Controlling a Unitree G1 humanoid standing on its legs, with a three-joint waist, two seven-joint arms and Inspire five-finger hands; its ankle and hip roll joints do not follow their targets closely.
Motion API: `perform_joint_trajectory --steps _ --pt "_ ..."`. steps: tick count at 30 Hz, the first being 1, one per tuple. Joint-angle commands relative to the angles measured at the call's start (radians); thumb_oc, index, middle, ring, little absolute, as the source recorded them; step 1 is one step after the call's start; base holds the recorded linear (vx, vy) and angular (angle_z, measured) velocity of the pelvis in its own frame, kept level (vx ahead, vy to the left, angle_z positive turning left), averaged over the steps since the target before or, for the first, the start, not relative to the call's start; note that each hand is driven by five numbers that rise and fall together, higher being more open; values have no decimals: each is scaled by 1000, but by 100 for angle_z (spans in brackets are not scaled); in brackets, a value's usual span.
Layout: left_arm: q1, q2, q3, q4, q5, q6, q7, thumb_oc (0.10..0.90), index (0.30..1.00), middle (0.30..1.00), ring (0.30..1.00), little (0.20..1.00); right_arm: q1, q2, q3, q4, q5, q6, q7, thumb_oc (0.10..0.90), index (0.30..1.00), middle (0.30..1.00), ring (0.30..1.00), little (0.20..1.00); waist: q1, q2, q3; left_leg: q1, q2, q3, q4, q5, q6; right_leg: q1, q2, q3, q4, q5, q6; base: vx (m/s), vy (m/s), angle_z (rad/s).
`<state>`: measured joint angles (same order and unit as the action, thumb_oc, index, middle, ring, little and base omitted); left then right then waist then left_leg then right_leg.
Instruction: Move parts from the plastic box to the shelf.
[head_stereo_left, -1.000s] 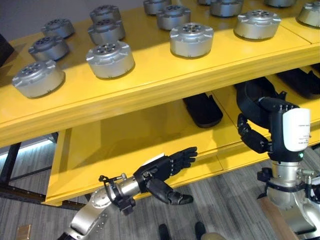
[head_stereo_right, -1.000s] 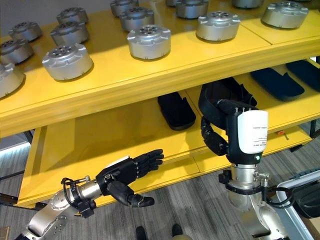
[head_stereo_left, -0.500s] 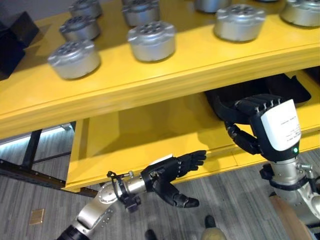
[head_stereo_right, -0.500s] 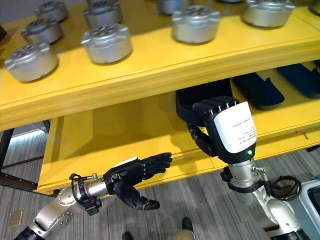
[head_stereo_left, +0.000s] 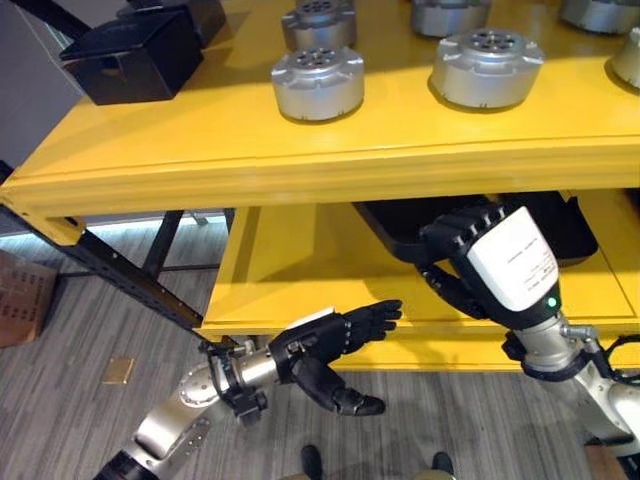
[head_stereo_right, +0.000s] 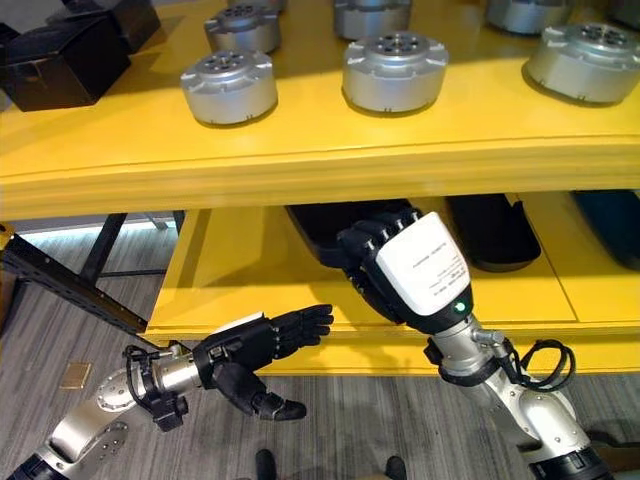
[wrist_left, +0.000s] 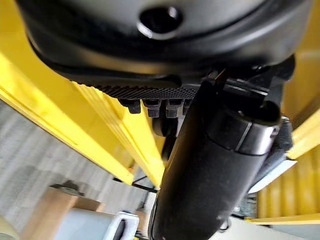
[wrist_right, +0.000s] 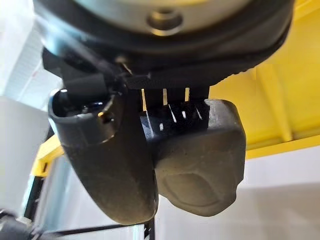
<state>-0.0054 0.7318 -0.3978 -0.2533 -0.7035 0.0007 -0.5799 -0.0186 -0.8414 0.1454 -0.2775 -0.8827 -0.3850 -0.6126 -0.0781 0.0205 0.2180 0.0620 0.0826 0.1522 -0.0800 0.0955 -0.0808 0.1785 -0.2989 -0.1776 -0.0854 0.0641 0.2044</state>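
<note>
Left hand empty. Left hand (head_stereo_left: 335, 335) was low by the lower shelf's (head_stereo_left: 300, 290) front edge, fingers straight and relaxed, thumb dropped. Right hand (head_stereo_right: 400, 265) was raised in front of the black trays (head_stereo_right: 320, 225); its fingers curled over and held one. Parts — silver round discs (head_stereo_left: 318, 82) — already sat on the top shelf (head_stereo_left: 200, 140); plastic box wasn't visible. My read: next step is setting the held tray on the lower shelf, then pull both arms clear of the shelf lip before turning. Black box (head_stereo_left: 135, 55) at the top shelf's left end, grey plank floor (head_stereo_left: 90, 300) below.
</note>
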Motion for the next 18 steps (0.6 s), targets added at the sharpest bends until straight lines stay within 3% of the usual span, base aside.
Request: perform_joint_trajectory --steps 1,4,8,15,18 --pt "-19 -23 64 -62 -71 -89 -29 900 1000 1000 1000 1000 -163 -58 26 -109 73 16 -18 400 300 300 300 300 7 11 -110 55 49 74 -7 -124 38 -60 131 -4 39 -79 -72 9 -7 16" --pt "-19 -21 63 -53 -67 -93 -39 900 1000 1000 1000 1000 -205 -57 76 -53 126 112 33 400 300 300 300 300 26 0 -113 56 51 72 -7 -124 37 -50 129 -21 20 -69 -70 5 -20 12" --pt "-11 -21 69 -49 -62 -92 -54 900 1000 1000 1000 1000 -241 -36 125 58 200 191 67 400 300 300 300 300 45 -8 -111 57 54 67 -7 -123 36 -43 127 -39 4 -59 -66 3 -33 10" --pt "14 -40 95 -19 -41 -104 -74 900 1000 1000 1000 1000 -249 22 171 218 272 209 98 400 300 300 300 300 61 -11 -106 59 63 67 -7 -117 30 -40 127 -54 -1 -53 -64 18 -28 3" --pt "7 -48 99 -11 -33 -97 -98 900 1000 1000 1000 1000 -300 79 220 319 301 253 130 400 300 300 300 300 76 -9 -92 65 63 61 -7 -116 28 -29 124 -67 0 -56 -66 29 -29 3"
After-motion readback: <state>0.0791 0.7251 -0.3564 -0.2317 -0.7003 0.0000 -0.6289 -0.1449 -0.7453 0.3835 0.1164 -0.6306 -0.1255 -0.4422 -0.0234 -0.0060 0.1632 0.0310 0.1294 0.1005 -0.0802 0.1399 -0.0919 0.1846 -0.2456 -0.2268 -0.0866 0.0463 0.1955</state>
